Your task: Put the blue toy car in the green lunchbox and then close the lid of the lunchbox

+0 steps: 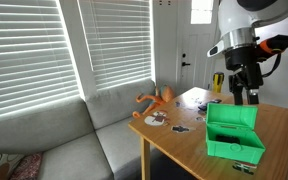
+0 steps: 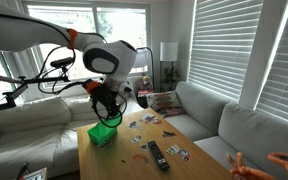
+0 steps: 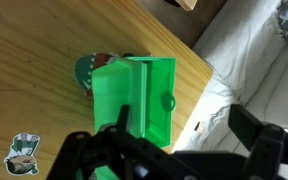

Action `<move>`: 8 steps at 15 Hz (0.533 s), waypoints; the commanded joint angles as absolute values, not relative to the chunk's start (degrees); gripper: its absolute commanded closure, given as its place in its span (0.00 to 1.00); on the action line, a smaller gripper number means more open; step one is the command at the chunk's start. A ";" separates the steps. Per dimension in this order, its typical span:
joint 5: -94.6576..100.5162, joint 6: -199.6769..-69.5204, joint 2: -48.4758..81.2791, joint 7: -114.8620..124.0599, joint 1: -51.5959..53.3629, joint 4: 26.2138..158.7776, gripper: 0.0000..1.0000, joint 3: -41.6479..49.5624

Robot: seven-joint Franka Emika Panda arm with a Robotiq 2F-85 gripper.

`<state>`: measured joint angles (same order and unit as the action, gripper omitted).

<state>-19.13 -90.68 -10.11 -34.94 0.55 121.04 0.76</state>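
Note:
The green lunchbox (image 1: 234, 147) stands on the wooden table, and its lid (image 1: 231, 114) is raised upright. The box also shows in the other exterior view (image 2: 103, 135) and in the wrist view (image 3: 134, 95). My gripper (image 1: 244, 93) hangs just above the box, open and empty. In the wrist view its dark fingers (image 3: 184, 140) are spread wide, straddling the box's right edge and the table edge. I cannot clearly make out the blue toy car. A small dark object (image 1: 242, 166) lies on the table in front of the box.
An orange toy (image 1: 156, 99) lies at the table's end near the grey sofa (image 1: 74, 140). Picture cards (image 1: 156, 119) and a black remote (image 2: 156, 153) are scattered on the table. A round sticker-like card (image 3: 24, 155) lies near the box.

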 commanded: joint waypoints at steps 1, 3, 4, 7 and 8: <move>-16.27 -91.81 -12.64 -32.55 2.05 123.06 0.00 -0.24; -15.43 -91.91 -12.64 -32.00 2.57 122.99 0.00 -0.66; -15.25 -91.98 -12.40 -31.80 2.78 122.84 0.00 -0.74; -14.87 -92.15 -12.20 -31.41 3.29 122.77 0.00 -0.96; -14.77 -92.16 -12.20 -31.37 3.43 122.66 0.00 -1.06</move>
<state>-16.23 -90.84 -10.96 -32.96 2.53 121.45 -0.62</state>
